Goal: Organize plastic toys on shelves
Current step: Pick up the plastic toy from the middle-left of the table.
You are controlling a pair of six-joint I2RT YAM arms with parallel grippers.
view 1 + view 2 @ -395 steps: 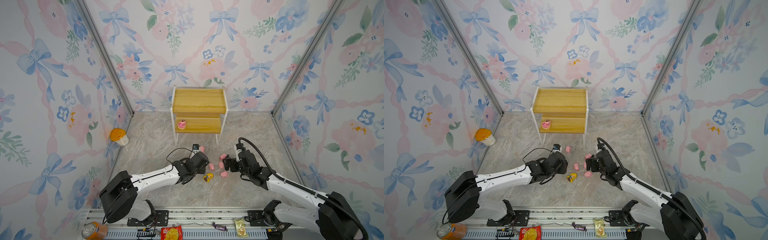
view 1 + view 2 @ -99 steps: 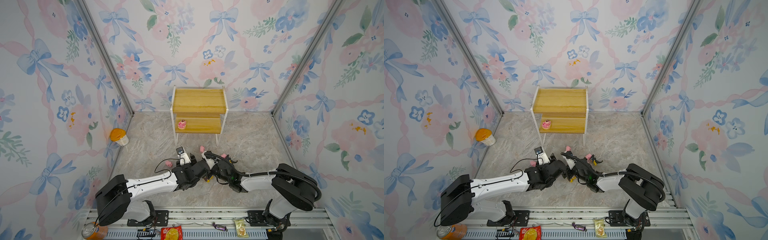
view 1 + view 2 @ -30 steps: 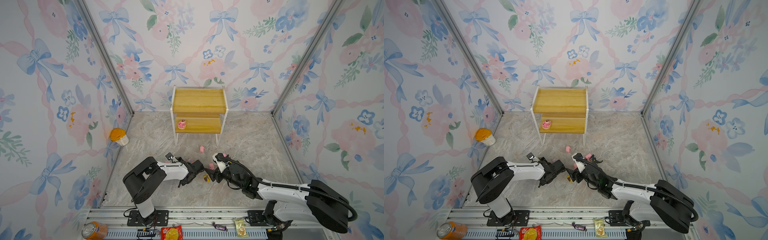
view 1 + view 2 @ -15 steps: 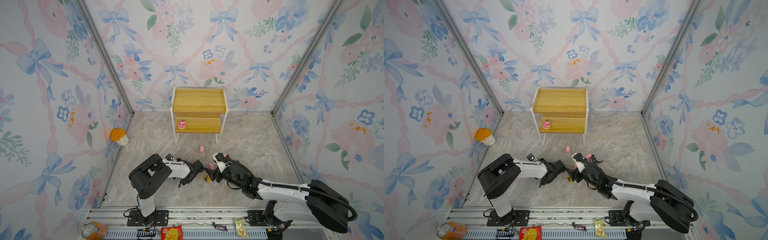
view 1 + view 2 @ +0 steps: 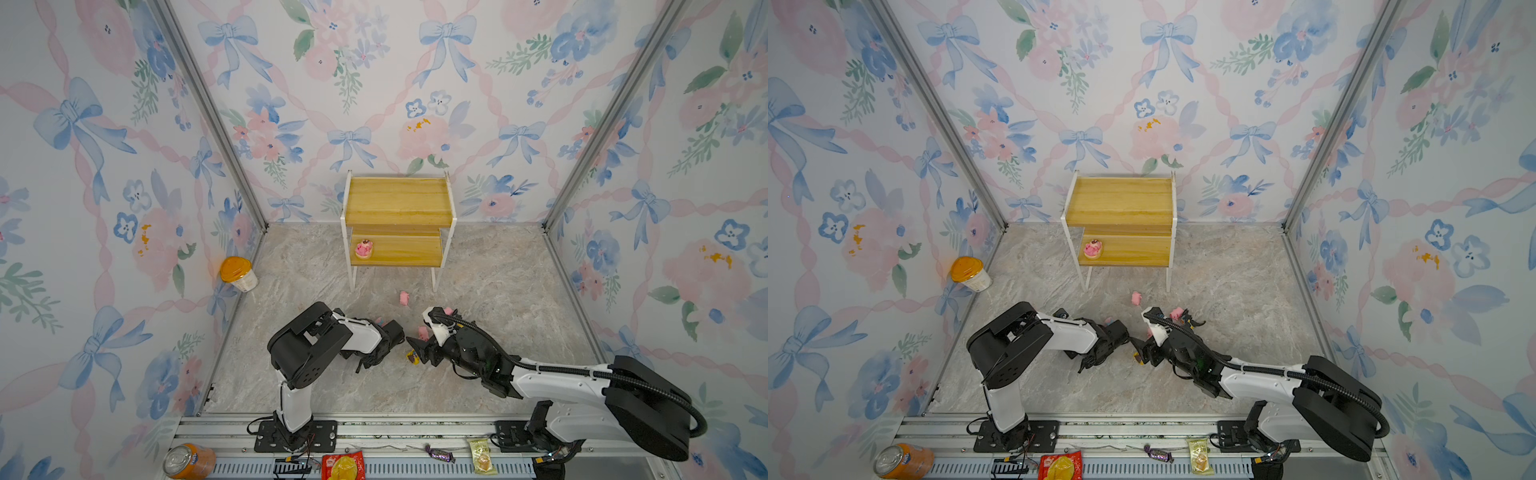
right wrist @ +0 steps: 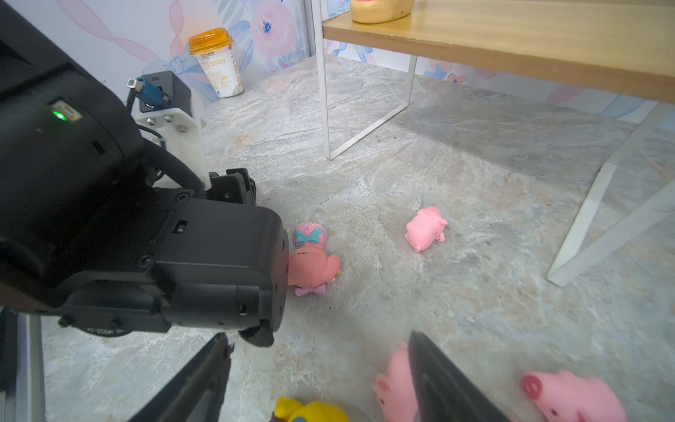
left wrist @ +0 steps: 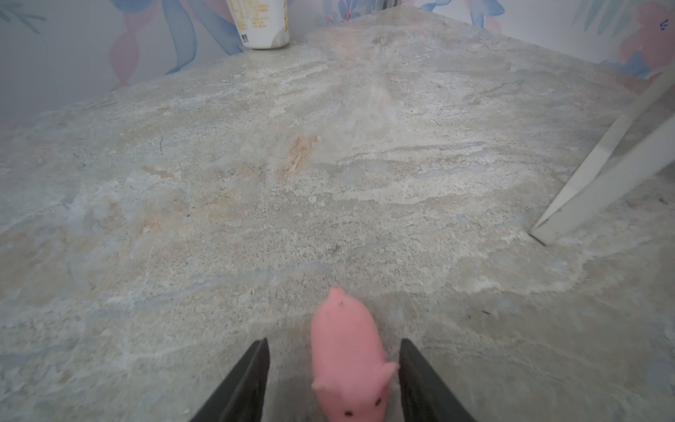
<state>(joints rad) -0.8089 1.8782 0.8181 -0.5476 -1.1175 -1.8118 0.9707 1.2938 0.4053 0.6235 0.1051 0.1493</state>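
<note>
Pig [image 7: 347, 358] sits between spread jaws of left gripper [image 7: 333, 341], not yet pinched. Step: pickup. Next: close, lift, carry to far shelf [image 5: 407, 249]. Right gripper [image 6: 317, 334] spread above yellow toy [image 6: 310, 411].

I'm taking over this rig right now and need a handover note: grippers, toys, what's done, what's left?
Left gripper: open, straddling a pink pig on the floor, not gripped.
Right gripper: open, empty, by the yellow toy.
Done: pig on round base stands on the lower shelf of the rack.
Left: the straddled pig, at least three other pigs, pink figure with a blue bow, yellow toy.
</note>
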